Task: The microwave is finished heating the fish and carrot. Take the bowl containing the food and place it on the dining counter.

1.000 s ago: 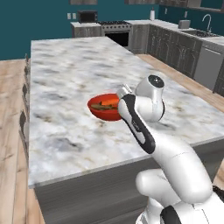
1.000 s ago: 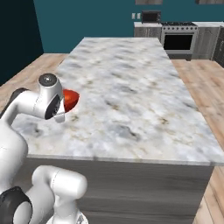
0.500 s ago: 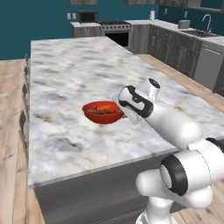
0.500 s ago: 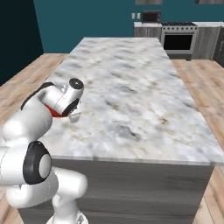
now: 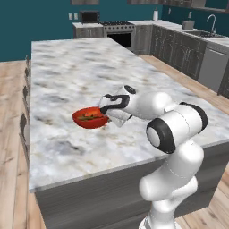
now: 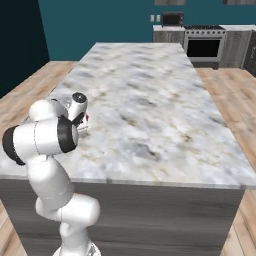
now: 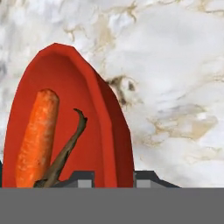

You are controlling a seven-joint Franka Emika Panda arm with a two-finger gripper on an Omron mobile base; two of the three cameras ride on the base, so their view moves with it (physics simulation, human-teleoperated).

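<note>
The red bowl [image 5: 90, 117] is held in the air above the marble desk [image 5: 67, 76], over the near part of the top, closer to the front edge than to the far end by the stove [image 5: 117, 32]. The claw [image 5: 105, 111] reaches in low from the bowl's right side in the left base view, its dark fingers at the bowl's rim; in the hand view one finger tip [image 7: 85, 179] rises inside the rim and the other [image 7: 144, 178] outside it, with the bowl's wall [image 7: 116, 144] between them, so the claw appears closed on the rim. Inside the bowl the orange carrot [image 7: 36, 135] lies along the wall farthest from the gripped rim, and the thin dark fish [image 7: 65, 153] lies just beside it, toward the rim, its near end touching the carrot's lower end. In the right base view a sliver of the bowl [image 6: 87, 118] shows behind the wrist.
</note>
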